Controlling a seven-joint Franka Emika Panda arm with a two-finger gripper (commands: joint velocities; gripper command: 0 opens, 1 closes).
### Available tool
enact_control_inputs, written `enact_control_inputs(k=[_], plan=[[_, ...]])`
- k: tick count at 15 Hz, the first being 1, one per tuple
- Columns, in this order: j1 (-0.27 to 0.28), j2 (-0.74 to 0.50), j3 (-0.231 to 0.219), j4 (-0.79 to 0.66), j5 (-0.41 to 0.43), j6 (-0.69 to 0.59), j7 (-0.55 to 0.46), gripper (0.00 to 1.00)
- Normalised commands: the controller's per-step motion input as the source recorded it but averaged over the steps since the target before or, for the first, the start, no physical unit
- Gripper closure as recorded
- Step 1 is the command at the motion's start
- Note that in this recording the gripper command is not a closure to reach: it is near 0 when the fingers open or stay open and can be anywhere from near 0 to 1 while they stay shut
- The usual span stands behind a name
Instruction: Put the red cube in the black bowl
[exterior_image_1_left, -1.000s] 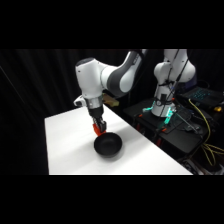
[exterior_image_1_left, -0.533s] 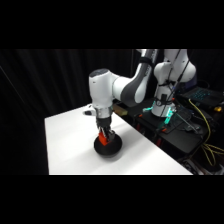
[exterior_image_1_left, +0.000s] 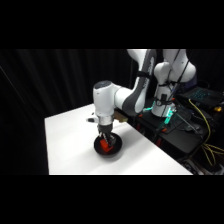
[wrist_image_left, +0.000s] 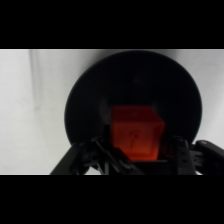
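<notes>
My claw is opening to let go of the cube, fingers either side of it. Cube sits low inside the bowl, over its middle. Bowl rests on the bench.

The side camera looks down across the table from afar; the wrist camera hangs close over the bowl, seen at 6 o'clock in the side view.

red-orange cube, matte black bowl, white table
</notes>
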Motion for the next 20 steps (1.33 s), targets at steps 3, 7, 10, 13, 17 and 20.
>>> enact_control_inputs(k=[3,7,10,13,17,20], plan=[[0.000,-0.04,-0.034,0.00,-0.049,-0.01,0.01,0.00],[0.044,-0.17,-0.042,-0.01,-0.069,-0.22,0.07,0.00],[0.124,-0.32,-0.093,0.00,-0.144,-0.41,0.20,0.00],[0.102,-0.38,-0.057,0.02,-0.115,-0.44,0.20,0.00],[0.089,-0.38,-0.036,0.04,-0.137,-0.41,0.24,0.00],[0.077,-0.38,-0.002,0.05,-0.160,-0.39,0.26,0.00]])
